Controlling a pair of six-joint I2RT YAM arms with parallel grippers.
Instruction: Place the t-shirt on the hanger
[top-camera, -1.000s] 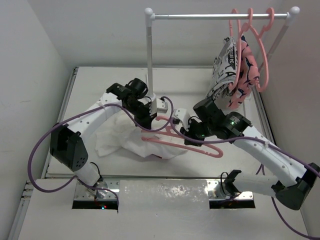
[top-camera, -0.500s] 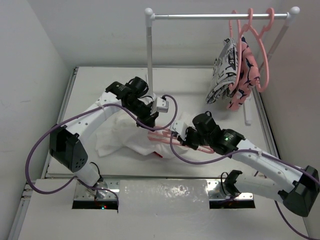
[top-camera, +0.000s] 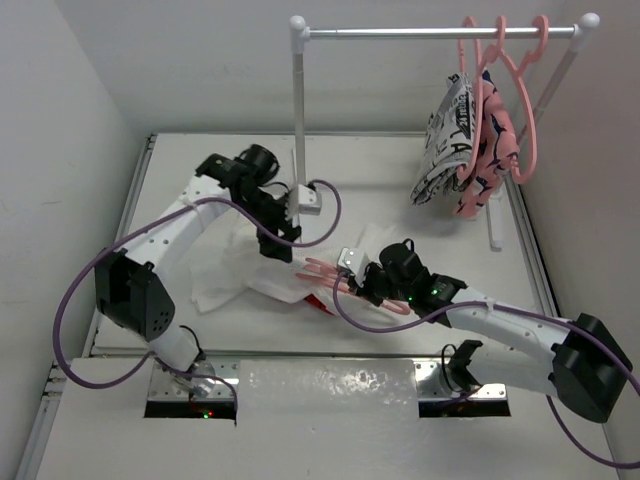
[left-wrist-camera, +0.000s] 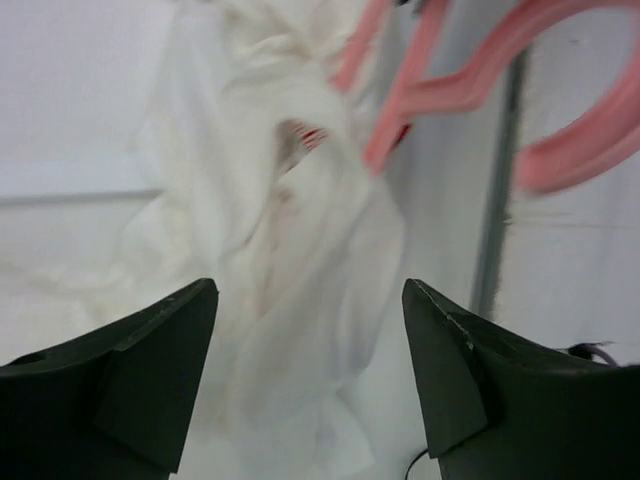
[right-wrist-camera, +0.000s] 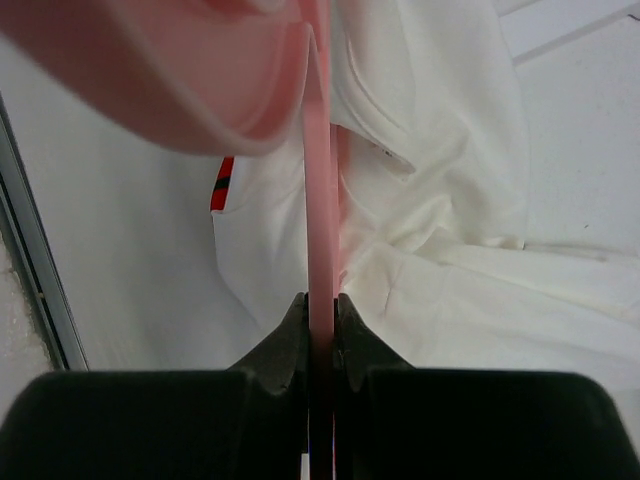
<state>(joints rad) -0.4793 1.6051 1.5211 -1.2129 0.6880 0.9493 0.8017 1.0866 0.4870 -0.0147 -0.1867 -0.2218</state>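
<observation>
The white t-shirt (top-camera: 235, 275) lies crumpled on the table in the top view, a bit of its red print showing at its right edge. My left gripper (top-camera: 282, 247) hovers over the shirt's upper right part. Its jaws stand wide open (left-wrist-camera: 308, 292) with only cloth (left-wrist-camera: 300, 230) below them. My right gripper (top-camera: 363, 288) is shut on the pink hanger (top-camera: 325, 272), whose left end reaches over the shirt. In the right wrist view the jaws (right-wrist-camera: 322, 300) pinch the thin hanger bar (right-wrist-camera: 320, 190) above the shirt (right-wrist-camera: 450, 260).
A clothes rack stands at the back, its white post (top-camera: 299, 110) just behind my left arm and its rail (top-camera: 430, 32) above. Two patterned garments (top-camera: 462, 145) and a bare pink hanger (top-camera: 527, 120) hang at the rail's right end. Walls close in on both sides.
My left gripper has opened, let go of the shirt and drawn back toward the rear left. My right gripper has carried the hanger leftward and lower, onto the shirt.
</observation>
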